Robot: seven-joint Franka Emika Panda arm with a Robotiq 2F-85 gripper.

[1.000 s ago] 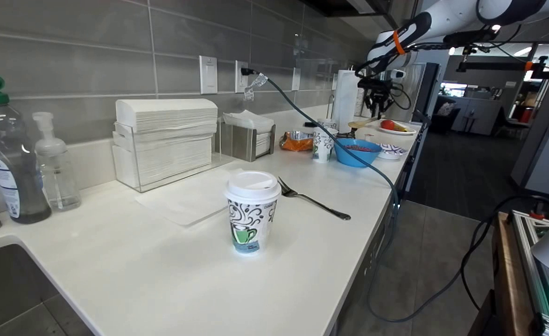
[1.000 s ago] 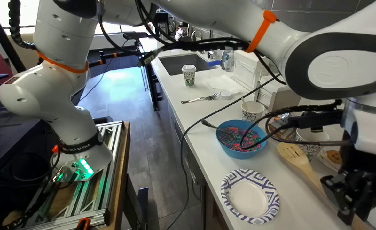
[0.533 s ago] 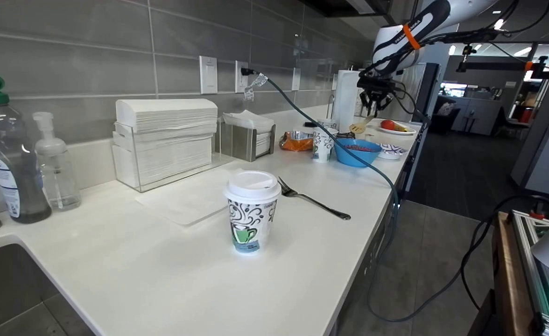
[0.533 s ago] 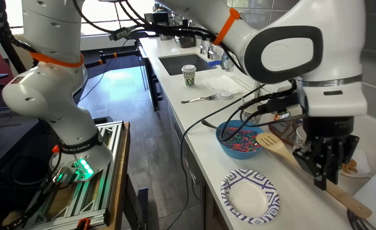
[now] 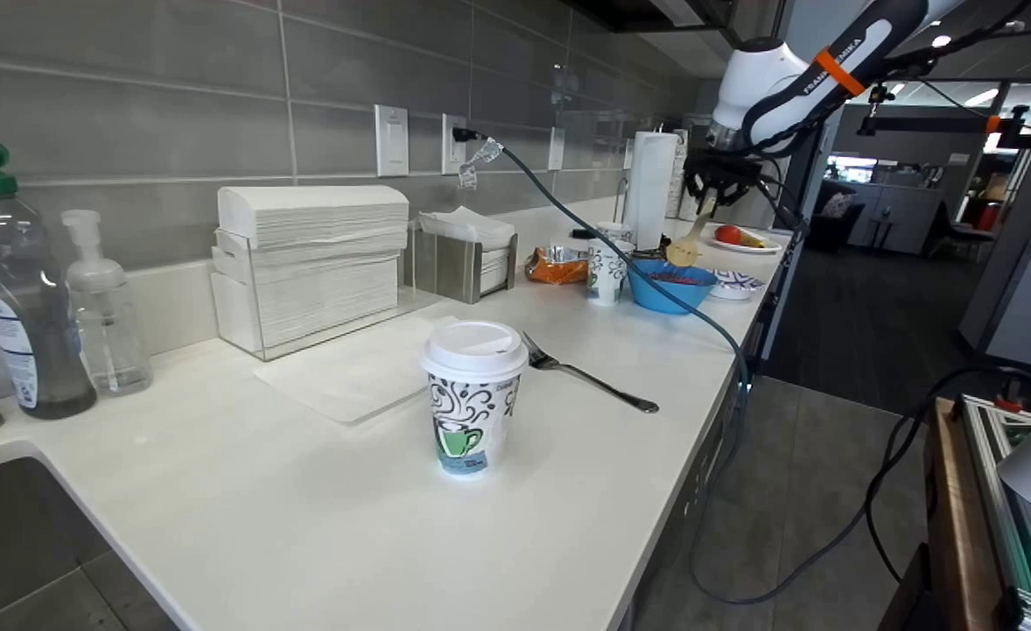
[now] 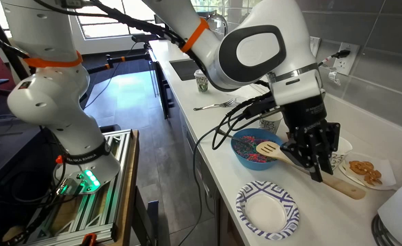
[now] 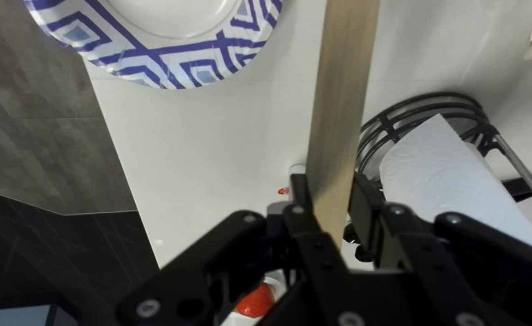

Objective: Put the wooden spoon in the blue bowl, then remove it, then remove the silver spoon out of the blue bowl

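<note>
My black two-fingered gripper (image 7: 329, 190) is clamped on the handle of a slotted spoon of pale wood (image 7: 337, 113), a finger on either side. The spoon tilts, its head lower and at the edge of a round bright-blue bowl (image 6: 255, 166) holding pink, green and blue bits (image 6: 255, 158); I cannot tell whether head and bowl touch. In an exterior view, a silver metal spoon (image 6: 229, 135) leans in the bowl, handle over the rim.

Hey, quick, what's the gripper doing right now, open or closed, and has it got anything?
Gripper: closed, holding the slotted wooden spoon by its handle.
</note>
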